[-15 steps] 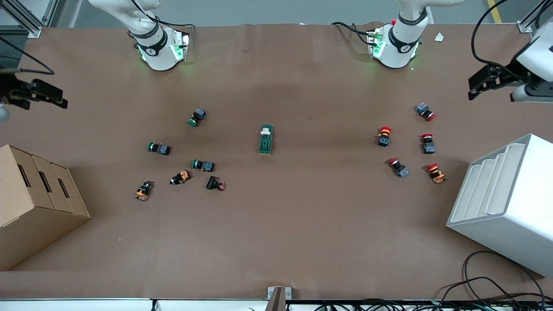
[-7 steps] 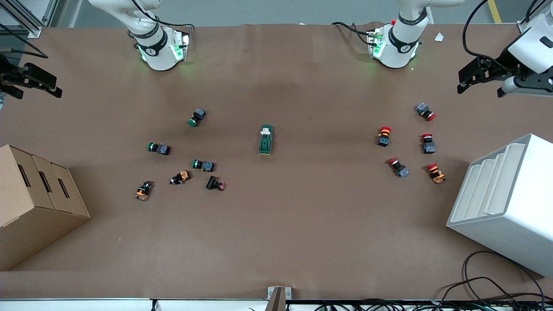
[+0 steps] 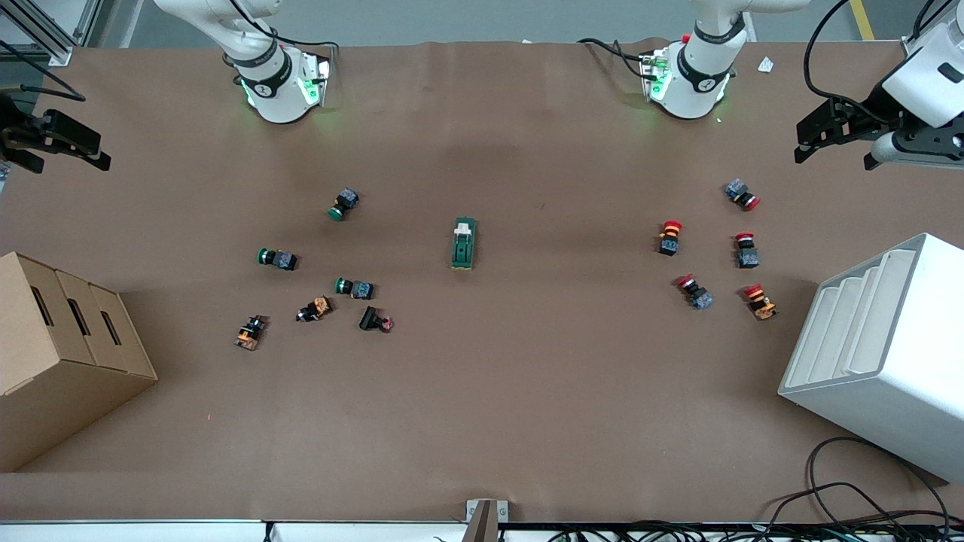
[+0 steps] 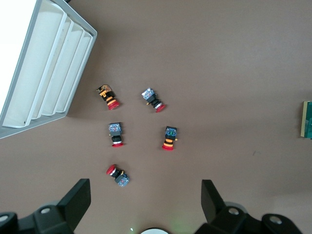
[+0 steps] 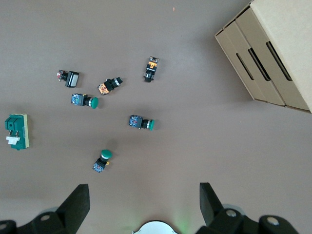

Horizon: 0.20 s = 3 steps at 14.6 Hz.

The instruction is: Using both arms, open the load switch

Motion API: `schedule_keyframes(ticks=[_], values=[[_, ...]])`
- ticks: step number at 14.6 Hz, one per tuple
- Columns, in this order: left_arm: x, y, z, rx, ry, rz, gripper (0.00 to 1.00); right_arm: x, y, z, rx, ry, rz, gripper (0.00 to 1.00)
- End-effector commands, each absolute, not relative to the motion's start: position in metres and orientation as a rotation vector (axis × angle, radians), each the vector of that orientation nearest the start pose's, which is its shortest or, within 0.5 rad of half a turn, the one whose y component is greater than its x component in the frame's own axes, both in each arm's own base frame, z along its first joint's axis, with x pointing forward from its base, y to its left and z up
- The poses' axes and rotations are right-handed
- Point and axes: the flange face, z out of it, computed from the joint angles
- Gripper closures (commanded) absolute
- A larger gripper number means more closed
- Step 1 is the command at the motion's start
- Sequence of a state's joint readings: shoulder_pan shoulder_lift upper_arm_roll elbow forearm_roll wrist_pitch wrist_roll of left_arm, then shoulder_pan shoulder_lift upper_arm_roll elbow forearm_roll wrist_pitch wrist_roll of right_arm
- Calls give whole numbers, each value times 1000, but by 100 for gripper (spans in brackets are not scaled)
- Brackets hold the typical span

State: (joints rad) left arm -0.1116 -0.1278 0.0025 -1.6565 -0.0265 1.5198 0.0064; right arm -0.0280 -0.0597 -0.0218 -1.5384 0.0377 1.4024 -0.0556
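A: One load switch (image 3: 464, 243), mid-desk (image 3: 527, 391), lying flat, white toggle end toward the arm bases. Nothing touching it.

B: Claws?

A: Both released, jaws spread wide. Left claw (image 3: 817, 135) hangs up in the air, well apart from the switch toward the left arm's end, above the red push-buttons (image 3: 669, 236). Right claw (image 3: 71, 144) hangs well apart from the switch at the right arm's end, green push-buttons (image 3: 276, 258) between them.

B: Anything else?

A: Cardboard box (image 3: 53, 346) and white rack (image 3: 881, 354), one at each end, both nearer the front camera than the switch.

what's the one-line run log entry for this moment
stage: pre-approach | load switch: mid-table, untouched | left hand: open, above the table's left-arm end | right hand: open, above the table's right-arm end
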Motion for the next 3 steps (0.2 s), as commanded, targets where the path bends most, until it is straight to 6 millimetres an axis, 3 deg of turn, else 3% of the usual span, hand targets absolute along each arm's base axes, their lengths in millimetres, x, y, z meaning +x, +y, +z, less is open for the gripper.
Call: schedule_keyframes(ticks=[1,3], values=[[509,-59,653,-3165,180,2,0,509,-22,658,-3077,-23,105,0],[509,-60,657,-3120,190,-13,0,508,-23,657,-3076,-23,115,0]])
